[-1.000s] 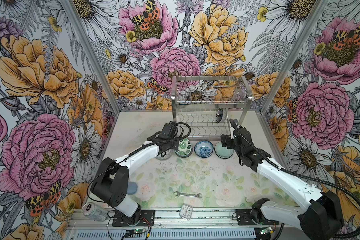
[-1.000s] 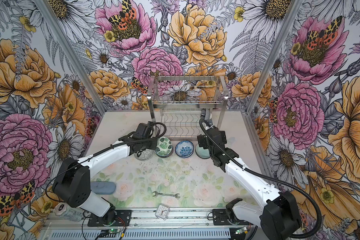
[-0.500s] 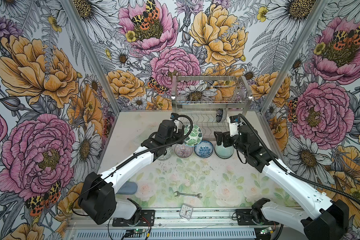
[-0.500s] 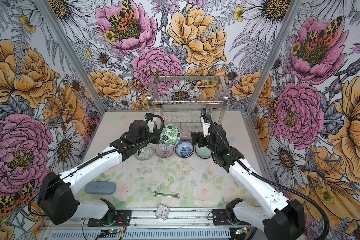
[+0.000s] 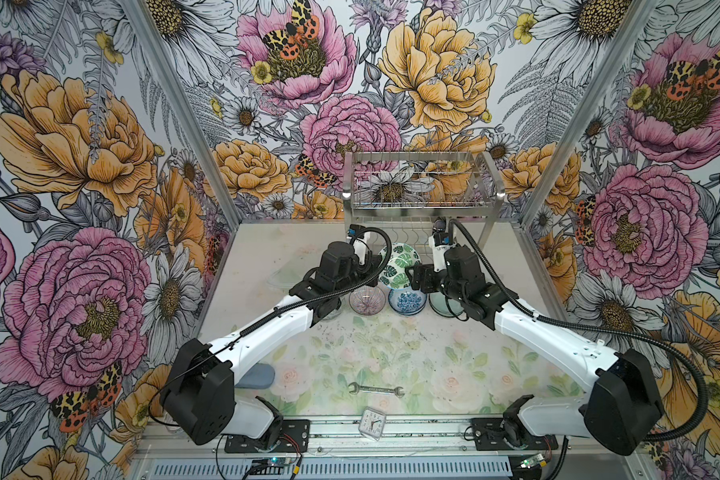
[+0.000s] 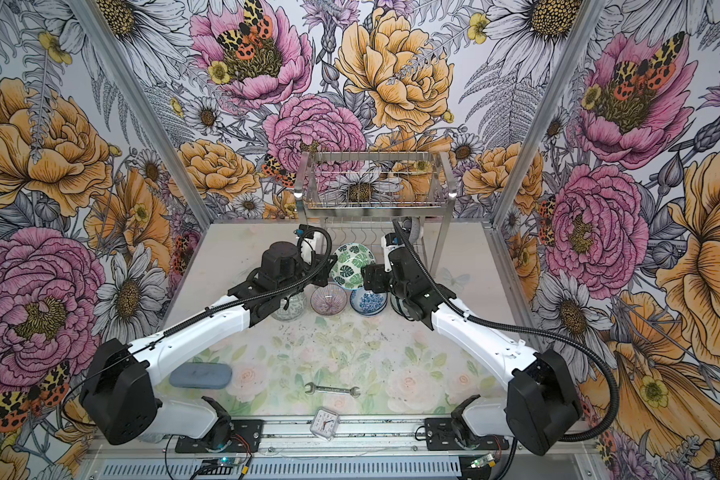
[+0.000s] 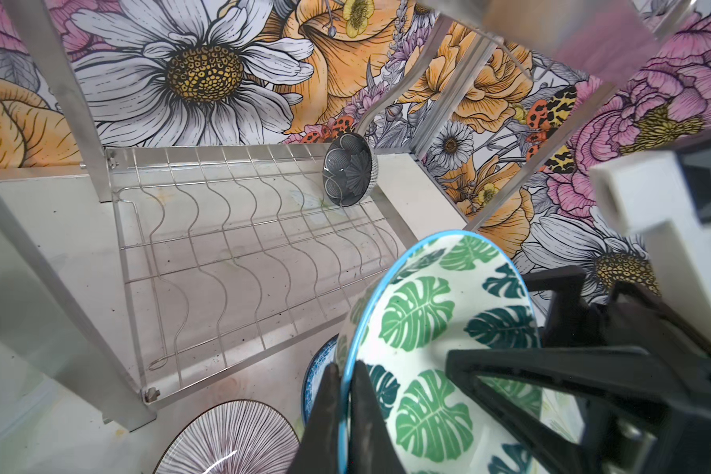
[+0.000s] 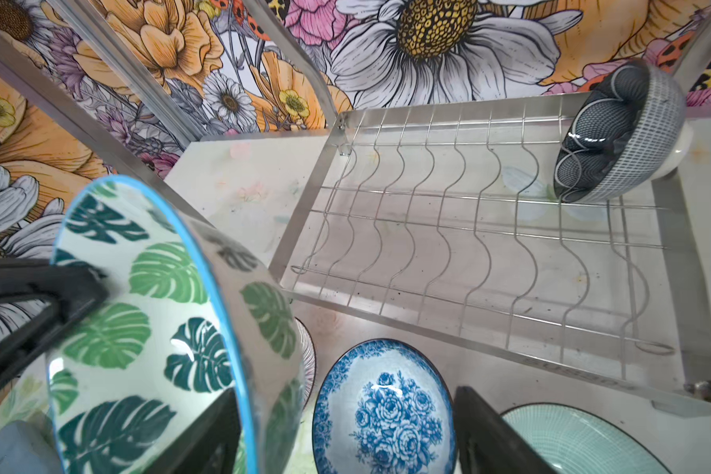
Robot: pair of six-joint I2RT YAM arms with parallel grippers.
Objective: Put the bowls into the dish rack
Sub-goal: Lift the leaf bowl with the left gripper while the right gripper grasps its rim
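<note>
Leaf bowl — higher than before, right pincer newly alongside it

The flowered worktop carries a wire dish rack at its far edge. Just nearer stand a striped bowl, a blue floral bowl and a pale green bowl. Near the front lie a wrench, a small clock and, to the left, a grey-blue case.

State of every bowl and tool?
Leaf bowl, in air, on edge, held.
Left tool, shut on leaf bowl's rim.
Right tool, open around that rim.
Grey bowl, on edge in rack.
Blue bowl, upright on table.
Striped bowl, upright on table.
Celadon bowl, upright on table.
</note>
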